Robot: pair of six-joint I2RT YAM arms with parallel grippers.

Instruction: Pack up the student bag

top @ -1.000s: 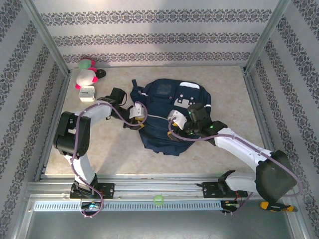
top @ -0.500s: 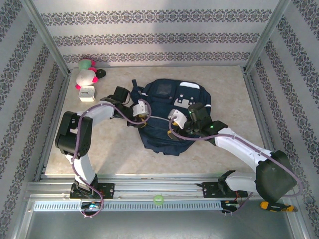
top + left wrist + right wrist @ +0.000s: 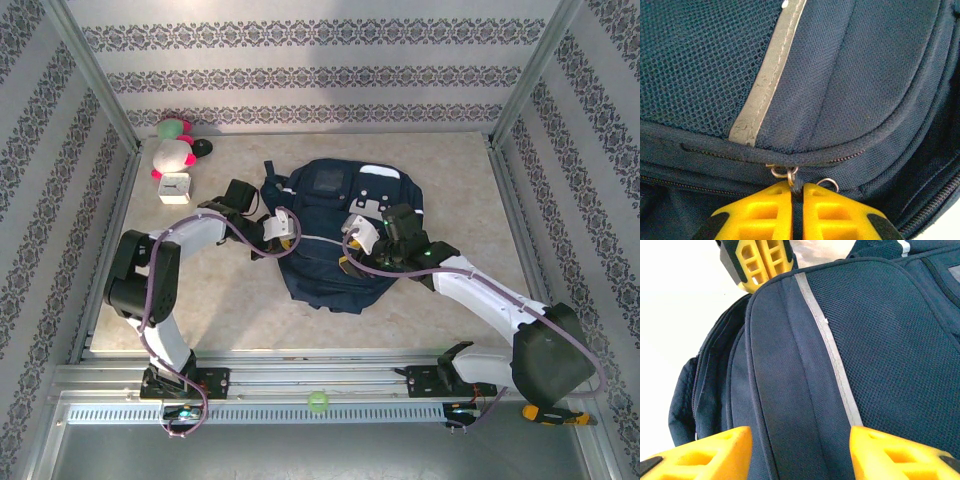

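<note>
The student bag (image 3: 335, 225) lies flat in the middle of the counter (image 3: 230, 300), between the two arms. The left gripper (image 3: 796, 190) has its yellow jaws pressed together on the small dark zip pull (image 3: 797, 183), which hangs from thin metal rings (image 3: 782, 173) at the bag's curved zip line. The right gripper (image 3: 800, 450) has its jaws spread wide, straddling a padded panel without clamping it. The likeliest trouble, as I judge it, is that the bag is soft and nothing pins it down. A tug on the pull may drag the whole bag across the smooth, marbled counter instead of running the slider along its teeth. The pull is tiny and slick against hard ribbed plastic, so it may slip out of the pinch. A tug at an angle to the curved track could also jam the slider or catch the fabric lip that folds over the zip. The bag is navy woven fabric, limp and creased, with an open-weave mesh panel (image 3: 700, 60) and a flat grey stripe (image 3: 767, 85) with stitched edges. Rounded corded piping follows the pocket's arc, and loose folds near the zip look ready to bunch.
</note>
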